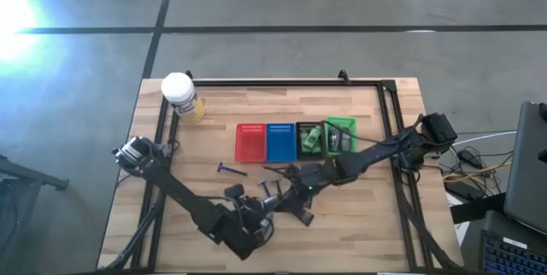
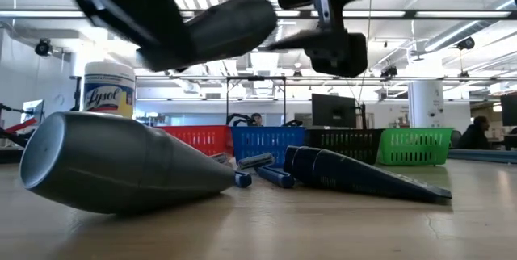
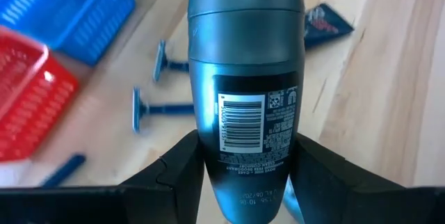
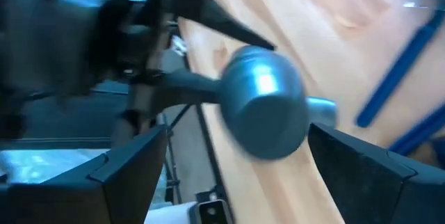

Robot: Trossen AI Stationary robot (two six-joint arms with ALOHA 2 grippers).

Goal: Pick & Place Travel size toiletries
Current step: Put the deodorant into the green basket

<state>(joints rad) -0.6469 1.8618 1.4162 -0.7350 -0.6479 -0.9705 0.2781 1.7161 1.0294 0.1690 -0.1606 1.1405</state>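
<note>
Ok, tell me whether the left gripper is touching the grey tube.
Touching. Left wrist view: left gripper fingers press both sides of the grey tube.

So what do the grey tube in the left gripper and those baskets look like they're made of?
The grey tube, clamped in the left gripper, looks like smooth, satin plastic: soft highlights, a moulded cap seam, a printed barcode label. The red basket and blue basket look like glossy moulded plastic, with slotted lattice walls. None of this is certain by look alone.

baskets (image 1: 295, 141): 4 | jar (image 1: 179, 92): 1 | grey tubes (image 2: 121, 163): 2 visible | razors (image 3: 163, 108): at least 3
</note>
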